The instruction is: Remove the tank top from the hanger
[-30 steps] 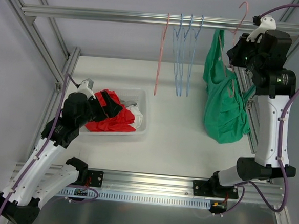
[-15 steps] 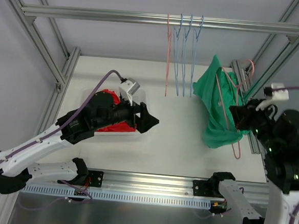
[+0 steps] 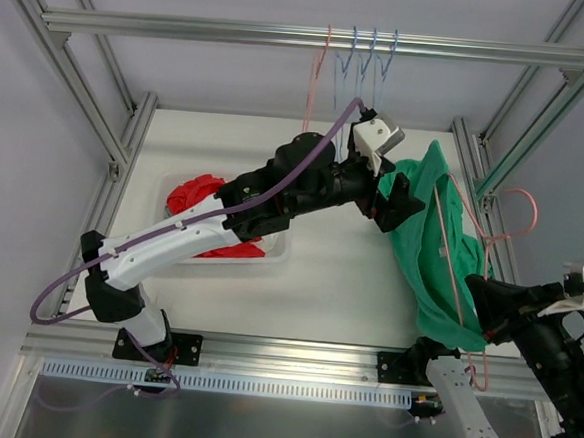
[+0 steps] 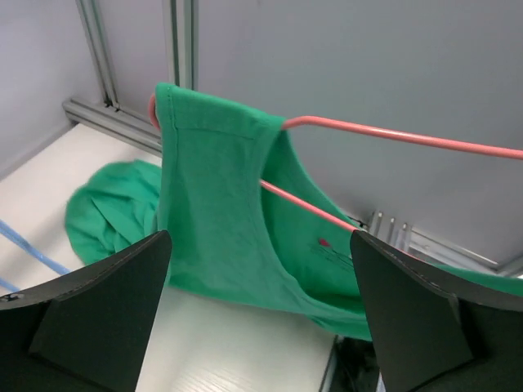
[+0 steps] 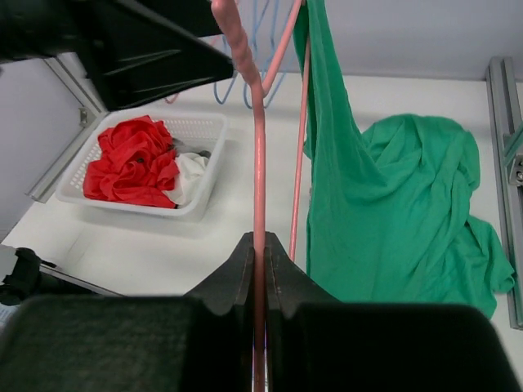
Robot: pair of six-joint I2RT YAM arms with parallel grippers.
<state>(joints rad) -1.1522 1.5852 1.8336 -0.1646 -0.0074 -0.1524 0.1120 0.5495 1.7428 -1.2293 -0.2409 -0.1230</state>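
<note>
The green tank top (image 3: 440, 254) hangs on a pink wire hanger (image 3: 513, 209) at the right of the table, its lower part lying on the tabletop. My right gripper (image 3: 475, 285) is shut on the hanger's wire (image 5: 260, 212) and holds it up at the near right. In the right wrist view the top (image 5: 384, 188) drapes to the right of the jaws (image 5: 260, 249). My left gripper (image 3: 403, 202) is open wide and empty, right beside the top's upper left edge. The left wrist view shows the top's strap (image 4: 212, 204) over the hanger (image 4: 392, 135), with the gripper (image 4: 261, 327) just short of the cloth.
A white basket (image 3: 278, 246) of red and white clothes (image 3: 196, 192) stands at the left, also in the right wrist view (image 5: 139, 159). Blue hangers (image 3: 368, 64) and one pink hanger (image 3: 317, 70) hang on the far rail. Frame posts stand along the right edge (image 3: 476, 162).
My left arm has swung from the basket across to the tank top. My right gripper has brought the hanger and top down off the rail towards the near right.
</note>
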